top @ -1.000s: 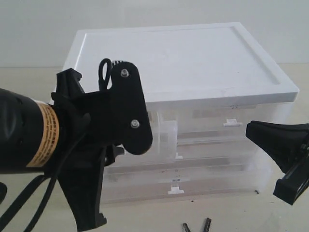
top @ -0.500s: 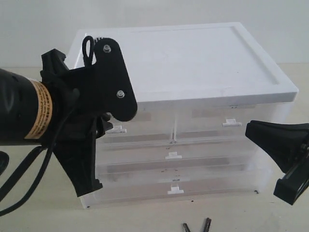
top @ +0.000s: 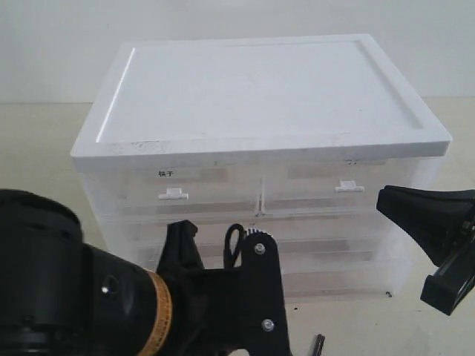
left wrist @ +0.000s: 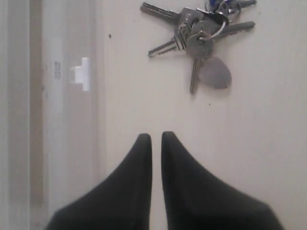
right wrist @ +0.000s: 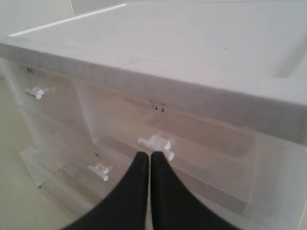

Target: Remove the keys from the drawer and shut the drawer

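The keys (left wrist: 196,38), a silver bunch with a bit of blue fob at the picture's edge, lie on the table in front of the cabinet; one key tip (top: 319,345) shows in the exterior view. The drawer (top: 172,194), the upper left one with a black-character label, sits flush with its neighbour. My left gripper (left wrist: 156,139) hangs shut and empty over the table, short of the keys. My right gripper (right wrist: 146,155) is shut and empty, its tips just before the upper right drawer's handle (right wrist: 156,143).
The white-topped cabinet (top: 260,89) fills the middle of the exterior view. My left arm (top: 111,297) covers the lower left and hides part of the lower drawers. The bottom drawer's tab handle (left wrist: 81,74) is close beside the left gripper. My right gripper (top: 387,202) hovers at the cabinet's right front.
The upper left drawer went from partly open to flush. My left arm then dropped from in front of it down to the table. The right arm stayed still.
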`<state>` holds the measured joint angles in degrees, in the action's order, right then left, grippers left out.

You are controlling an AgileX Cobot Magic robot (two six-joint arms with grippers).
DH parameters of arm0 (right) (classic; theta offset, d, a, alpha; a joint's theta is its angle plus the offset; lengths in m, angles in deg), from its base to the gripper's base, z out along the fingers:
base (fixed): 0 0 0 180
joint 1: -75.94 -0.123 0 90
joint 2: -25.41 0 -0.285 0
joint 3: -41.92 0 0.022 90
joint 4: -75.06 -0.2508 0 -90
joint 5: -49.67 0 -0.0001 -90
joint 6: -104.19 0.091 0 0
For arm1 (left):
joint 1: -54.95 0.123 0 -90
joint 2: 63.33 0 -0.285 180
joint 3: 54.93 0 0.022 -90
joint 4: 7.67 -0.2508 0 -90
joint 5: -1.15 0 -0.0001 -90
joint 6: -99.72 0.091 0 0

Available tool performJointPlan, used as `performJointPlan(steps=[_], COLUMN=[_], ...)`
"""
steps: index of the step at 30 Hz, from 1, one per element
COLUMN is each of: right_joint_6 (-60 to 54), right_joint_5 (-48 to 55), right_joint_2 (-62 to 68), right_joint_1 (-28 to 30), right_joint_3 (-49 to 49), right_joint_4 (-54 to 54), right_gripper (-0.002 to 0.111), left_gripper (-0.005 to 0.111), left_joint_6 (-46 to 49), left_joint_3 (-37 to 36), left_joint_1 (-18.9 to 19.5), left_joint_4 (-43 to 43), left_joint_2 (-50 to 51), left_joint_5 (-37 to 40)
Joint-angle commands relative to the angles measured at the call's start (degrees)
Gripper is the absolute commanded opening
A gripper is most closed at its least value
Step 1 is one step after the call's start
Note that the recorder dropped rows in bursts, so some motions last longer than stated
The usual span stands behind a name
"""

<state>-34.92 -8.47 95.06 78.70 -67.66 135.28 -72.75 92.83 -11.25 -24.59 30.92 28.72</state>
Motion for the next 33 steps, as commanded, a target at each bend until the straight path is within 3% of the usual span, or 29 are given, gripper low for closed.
performJointPlan(steps=[1,14,17,22,26,29,33], right_joint_6=[-0.11,-0.29,-0.29,-0.29,-0.29,-0.29,-0.28], right_joint_5=[-0.48,-0.48,-0.48,-0.48,-0.48,-0.48,-0.48], right_joint_2=[0.06,0.06,0.06,0.06,0.06,0.06,0.06], right_joint_1=[0.13,0.13,0.13,0.13,0.13,0.13,0.13], right_joint_3=[-0.31,-0.31,-0.31,-0.31,-0.31,-0.31,-0.31], right_joint_4=[0.52,0.53,0.53,0.53,0.53,0.53,0.72], right_gripper=[0.0,0.0,0.0,0.0,0.0,0.0,0.0], left_gripper=[0.005,0.005,0.005,0.005,0.005,0.005,0.005], left_joint_6=[-4.43,-14.1,-17.08,-18.98,-22.81,-30.53,-54.9], left_joint_3=[-0.04,-0.04,-0.04,0.32,0.42,-0.64,-4.22], left_joint_1=[1.17,12.56,13.65,12.86,10.13,6.82,1.77], left_joint_4=[-2.51,-16.36,-18.07,-18.51,-22.63,-36.01,-62.26], left_joint_2=[5.88,11.11,11.11,11.11,11.11,11.11,11.11], left_joint_5=[-5.06,-10.09,-10.34,-10.45,-10.66,-7.28,1.06])
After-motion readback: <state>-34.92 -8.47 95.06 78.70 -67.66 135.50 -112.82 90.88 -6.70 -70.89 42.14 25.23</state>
